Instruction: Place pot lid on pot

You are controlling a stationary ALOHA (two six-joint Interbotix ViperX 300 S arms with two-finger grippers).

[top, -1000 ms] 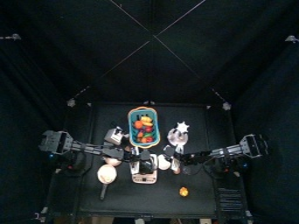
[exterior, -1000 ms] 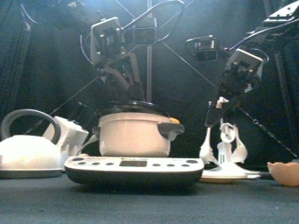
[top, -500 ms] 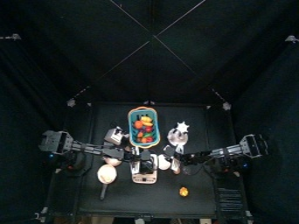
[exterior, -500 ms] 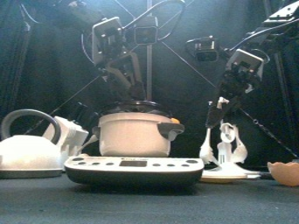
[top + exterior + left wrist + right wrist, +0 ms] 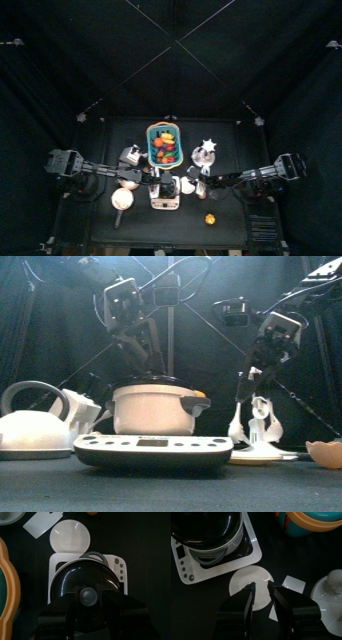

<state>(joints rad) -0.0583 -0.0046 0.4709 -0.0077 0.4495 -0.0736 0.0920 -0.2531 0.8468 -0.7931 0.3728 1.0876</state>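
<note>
The pot lid (image 5: 85, 587) sits on the pot (image 5: 156, 409), right under the left end effector (image 5: 87, 602), whose jaws are wide apart and hold nothing

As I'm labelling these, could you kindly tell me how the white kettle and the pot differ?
The kettle has a tall arched handle; the pot has a short side handle. The pot sits raised on a flat base and wears a dark lid; the kettle sits lower. Both are pale and upright.
</note>
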